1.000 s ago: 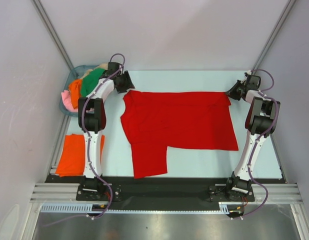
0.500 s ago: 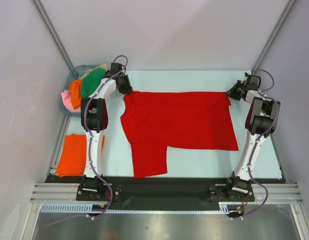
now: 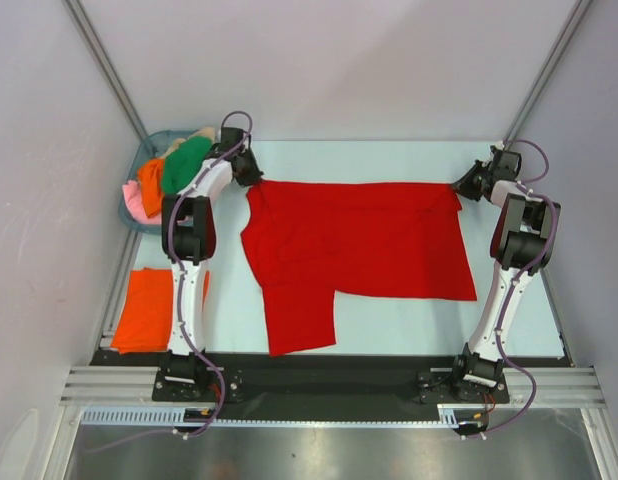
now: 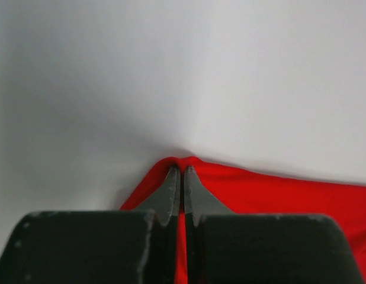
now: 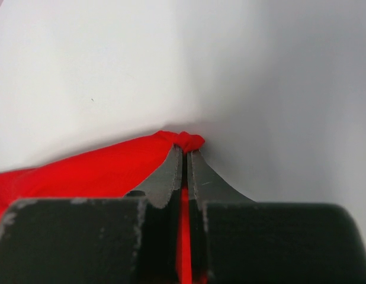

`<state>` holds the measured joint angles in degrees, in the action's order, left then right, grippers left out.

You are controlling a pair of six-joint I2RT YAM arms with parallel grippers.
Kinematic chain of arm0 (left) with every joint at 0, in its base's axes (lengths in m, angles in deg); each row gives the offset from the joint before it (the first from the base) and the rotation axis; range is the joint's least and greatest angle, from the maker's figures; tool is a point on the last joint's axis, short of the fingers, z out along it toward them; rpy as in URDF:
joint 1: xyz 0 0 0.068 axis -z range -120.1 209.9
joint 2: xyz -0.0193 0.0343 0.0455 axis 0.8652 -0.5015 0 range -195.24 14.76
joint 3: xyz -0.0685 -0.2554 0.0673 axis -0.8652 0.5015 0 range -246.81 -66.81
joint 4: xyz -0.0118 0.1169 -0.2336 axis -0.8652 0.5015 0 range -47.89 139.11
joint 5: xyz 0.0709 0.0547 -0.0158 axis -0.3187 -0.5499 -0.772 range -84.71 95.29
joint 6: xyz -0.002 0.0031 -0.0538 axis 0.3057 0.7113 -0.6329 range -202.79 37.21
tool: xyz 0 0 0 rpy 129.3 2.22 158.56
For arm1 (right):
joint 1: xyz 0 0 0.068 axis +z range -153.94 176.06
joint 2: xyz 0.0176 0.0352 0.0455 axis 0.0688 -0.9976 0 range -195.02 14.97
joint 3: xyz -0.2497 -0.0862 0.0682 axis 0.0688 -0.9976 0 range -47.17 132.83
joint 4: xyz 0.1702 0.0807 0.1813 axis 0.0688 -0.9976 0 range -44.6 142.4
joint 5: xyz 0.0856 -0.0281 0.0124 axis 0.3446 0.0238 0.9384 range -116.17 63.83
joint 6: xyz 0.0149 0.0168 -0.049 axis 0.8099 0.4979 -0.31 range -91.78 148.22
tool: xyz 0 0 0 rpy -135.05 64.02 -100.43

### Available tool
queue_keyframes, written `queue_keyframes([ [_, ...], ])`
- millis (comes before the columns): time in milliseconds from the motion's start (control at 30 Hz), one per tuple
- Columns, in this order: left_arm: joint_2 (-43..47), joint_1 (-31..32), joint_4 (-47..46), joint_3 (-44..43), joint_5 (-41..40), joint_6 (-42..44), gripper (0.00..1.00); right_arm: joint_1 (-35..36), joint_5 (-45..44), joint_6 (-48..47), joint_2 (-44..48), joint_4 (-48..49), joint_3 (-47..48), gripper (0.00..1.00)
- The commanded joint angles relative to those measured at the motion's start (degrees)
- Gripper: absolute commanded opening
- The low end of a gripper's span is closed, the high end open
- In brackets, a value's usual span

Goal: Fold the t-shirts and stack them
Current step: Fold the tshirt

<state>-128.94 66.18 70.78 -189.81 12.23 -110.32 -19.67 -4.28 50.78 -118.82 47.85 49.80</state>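
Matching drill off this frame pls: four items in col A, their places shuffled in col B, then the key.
Column A
1. red t-shirt
2. folded orange t-shirt
3. green t-shirt
4. basket

Column B
a. far left, holding a heap of shirts
b. near-left edge of the table
c. spread flat in the middle of the table
d. on top of the heap in the basket

Pairs: 1-c, 2-b, 3-d, 4-a
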Motion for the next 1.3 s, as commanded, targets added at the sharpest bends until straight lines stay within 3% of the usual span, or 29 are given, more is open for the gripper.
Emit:
queue_keyframes([
  [0, 0.8, -1.4, -6.2, 0.7, 0.5, -3.8, 0.0, -0.4, -5.5, 0.2, -0.7, -1.4, -1.1, 0.0],
  [400, 2.4, -2.4, -8.0, 2.2, -0.1, -3.3, 0.0, -0.4, -9.7, 2.2, -2.2, -4.3, 1.6, 0.0],
  [433, 2.3, -2.5, -7.6, 1.8, 0.5, -2.8, 0.04, -0.4, -9.5, 1.8, -2.5, -4.8, 2.2, 0.0],
  [467, 2.4, -2.5, -6.0, 0.7, 0.4, -2.4, 0.11, -0.3, -9.8, 1.8, -2.6, -6.8, 3.0, 0.05],
  [500, 2.6, -2.4, -5.5, 0.3, 0.5, -2.1, 0.26, -0.1, -10.1, 1.5, -2.7, -7.5, 4.2, 0.15],
  [533, 3.8, -2.2, -5.5, 0.4, 0.7, -1.0, 0.3, 0.0, -10.2, 0.6, -2.5, -8.1, 4.8, 0.31],
  [633, 6.0, -1.5, -4.3, 0.9, 0.4, 0.9, 0.46, 0.3, -10.6, -0.5, -0.6, -10.4, 5.8, 0.55],
  [733, 10.5, -0.7, -2.1, 2.0, -2.9, 2.4, 0.62, 0.3, -12.7, -1.7, 1.2, -15.0, 8.3, 0.68],
  [833, 16.9, 0.1, 0.8, 4.4, -9.1, 4.0, 0.71, 0.2, -21.5, -2.7, 5.4, -21.4, 9.4, 0.73],
  [933, 27.2, 1.9, 1.9, 12.5, -15.3, 3.5, 0.73, 1.0, -30.3, -2.4, 12.1, -29.2, 8.2, 0.78],
  [1000, 37.2, 4.2, 2.1, 22.5, -18.6, 1.9, 0.73, 1.9, -35.0, -2.0, 18.5, -33.0, 3.9, 0.79],
  [1133, 52.8, 10.6, 2.5, 42.3, -22.6, -5.9, 0.72, 4.7, -35.7, -0.9, 31.6, -35.4, -8.1, 0.8],
  [1267, 65.4, 19.3, 6.0, 62.5, -24.9, -11.7, 0.68, 13.4, -30.4, 1.1, 46.1, -35.3, -22.0, 0.8],
])
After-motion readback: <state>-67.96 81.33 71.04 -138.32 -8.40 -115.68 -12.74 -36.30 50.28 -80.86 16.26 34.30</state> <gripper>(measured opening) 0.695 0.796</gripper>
